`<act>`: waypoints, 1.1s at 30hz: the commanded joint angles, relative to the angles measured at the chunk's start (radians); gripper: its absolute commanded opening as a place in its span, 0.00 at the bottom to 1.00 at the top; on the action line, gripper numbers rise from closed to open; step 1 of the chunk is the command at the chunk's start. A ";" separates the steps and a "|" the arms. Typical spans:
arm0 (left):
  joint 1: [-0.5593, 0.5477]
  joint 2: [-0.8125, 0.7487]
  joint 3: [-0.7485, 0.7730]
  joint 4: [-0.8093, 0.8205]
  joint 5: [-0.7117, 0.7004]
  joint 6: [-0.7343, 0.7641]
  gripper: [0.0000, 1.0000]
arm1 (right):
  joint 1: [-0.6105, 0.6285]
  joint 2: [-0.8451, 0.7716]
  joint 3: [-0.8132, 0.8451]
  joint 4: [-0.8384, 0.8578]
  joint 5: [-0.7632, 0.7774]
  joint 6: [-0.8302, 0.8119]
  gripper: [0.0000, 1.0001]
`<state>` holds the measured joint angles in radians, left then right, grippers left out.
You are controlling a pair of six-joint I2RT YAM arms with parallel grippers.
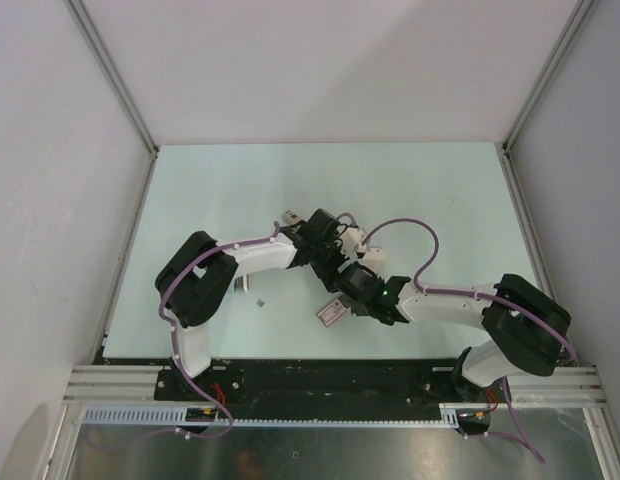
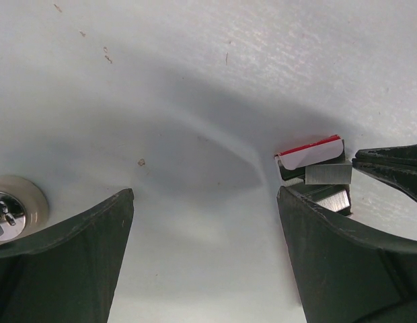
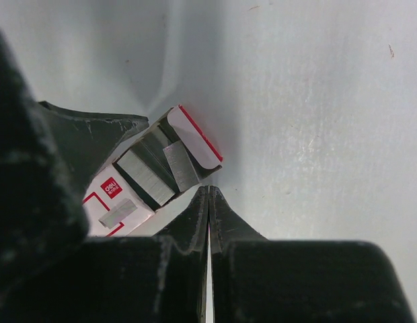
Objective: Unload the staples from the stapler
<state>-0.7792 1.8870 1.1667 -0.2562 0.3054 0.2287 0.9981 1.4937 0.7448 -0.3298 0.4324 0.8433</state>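
On the pale desk (image 1: 410,200), the left end effector (image 2: 205,202) hangs spread wide, empty. The right end effector (image 3: 208,192), clenched on nothing, tips beside the open staple box (image 3: 111,192), which crowds both. A tiny grey staple fragment (image 1: 262,302) lies apart. The stapler cannot be made out.

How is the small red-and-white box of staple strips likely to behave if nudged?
The box looks like thin card, so it is probably light and would slide easily. Its end flap stands open, so the staple strips could spill if it tilts. The strips look rigid, yet likely brittle.
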 commanded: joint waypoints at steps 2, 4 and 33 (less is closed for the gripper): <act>-0.075 -0.024 -0.008 -0.057 0.125 0.076 0.92 | -0.002 -0.026 0.002 0.137 0.071 -0.008 0.00; -0.076 -0.024 -0.007 -0.058 0.121 0.074 0.92 | 0.002 -0.031 -0.007 0.160 0.084 -0.012 0.00; 0.042 -0.167 0.038 -0.089 0.080 0.071 0.93 | 0.032 -0.266 -0.232 0.348 0.127 0.011 0.00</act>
<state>-0.7555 1.7672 1.1740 -0.3317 0.3737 0.2298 1.0237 1.2400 0.5236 -0.0010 0.5194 0.8341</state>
